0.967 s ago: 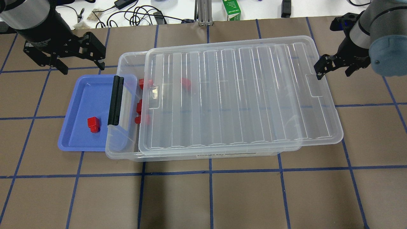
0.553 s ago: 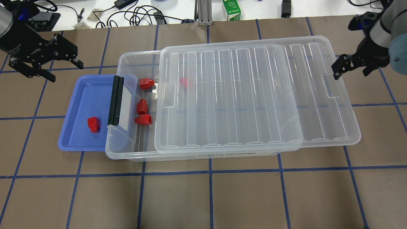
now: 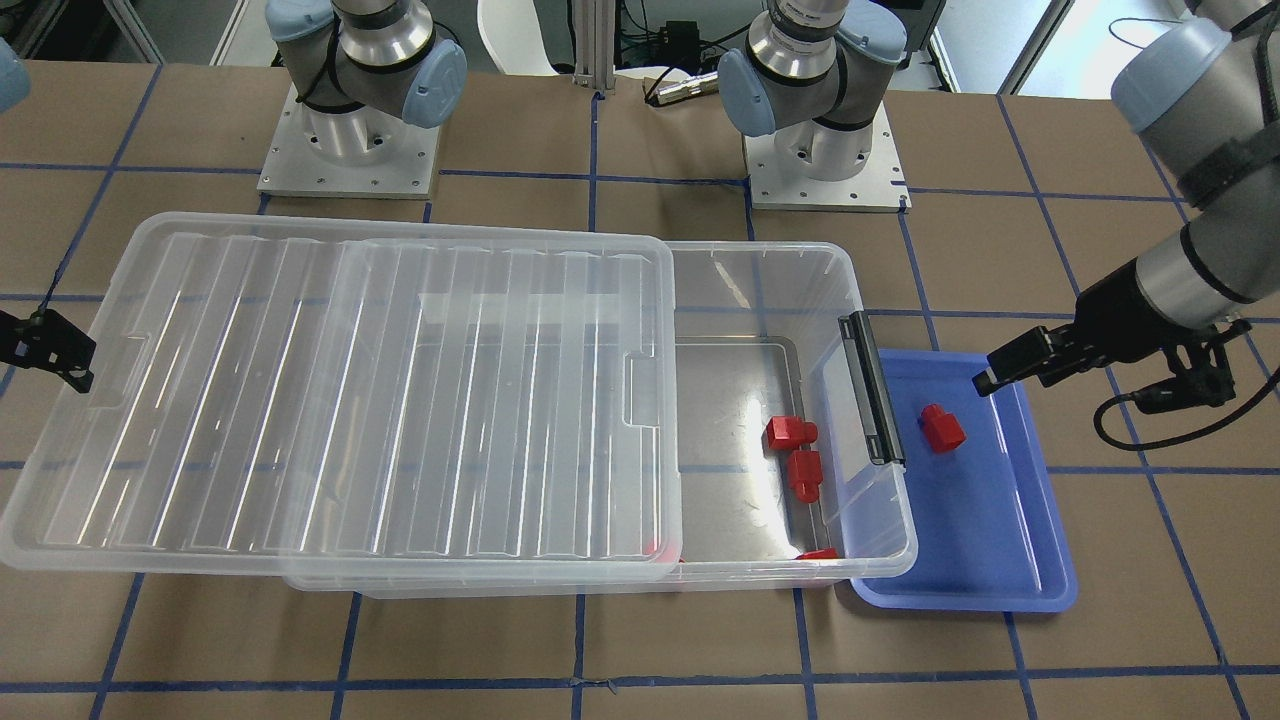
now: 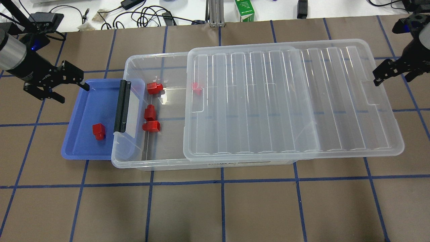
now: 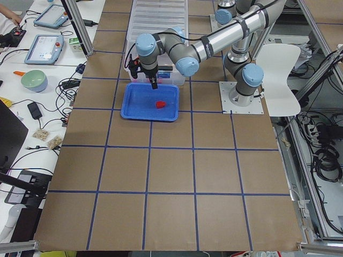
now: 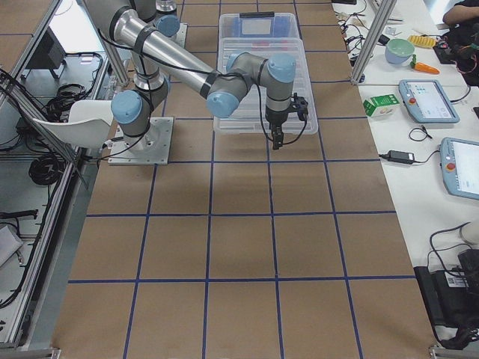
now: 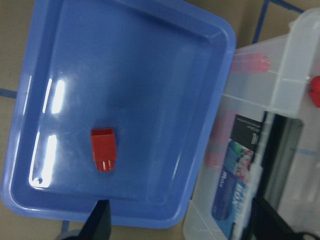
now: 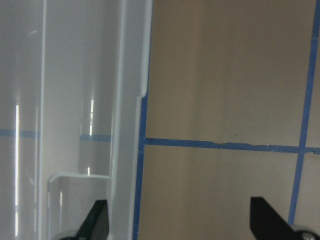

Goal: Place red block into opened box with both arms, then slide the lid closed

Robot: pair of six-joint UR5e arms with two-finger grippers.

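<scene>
One red block (image 4: 98,131) lies in the blue tray (image 4: 79,141), also in the left wrist view as the red block (image 7: 103,156). My left gripper (image 4: 76,95) hovers open over the tray's far corner, nothing between its fingers. The clear box (image 4: 129,161) holds several more red blocks, such as one (image 4: 154,88) near its black latch bar (image 4: 121,106). The ribbed lid (image 4: 289,101) lies shifted right, leaving the box's left part uncovered. My right gripper (image 4: 393,80) is open at the lid's right end. In the right wrist view the lid's rim (image 8: 131,125) runs between its fingers.
The blue tray is beside the box's left end. A green carton (image 4: 244,10) and cables (image 4: 144,15) lie beyond the table's far edge. Both arm bases (image 3: 350,140) (image 3: 820,150) stand behind the box.
The lid has slid to the right together with my right gripper, uncovering more of the box. My left gripper has moved left and then down to the tray's far corner.
</scene>
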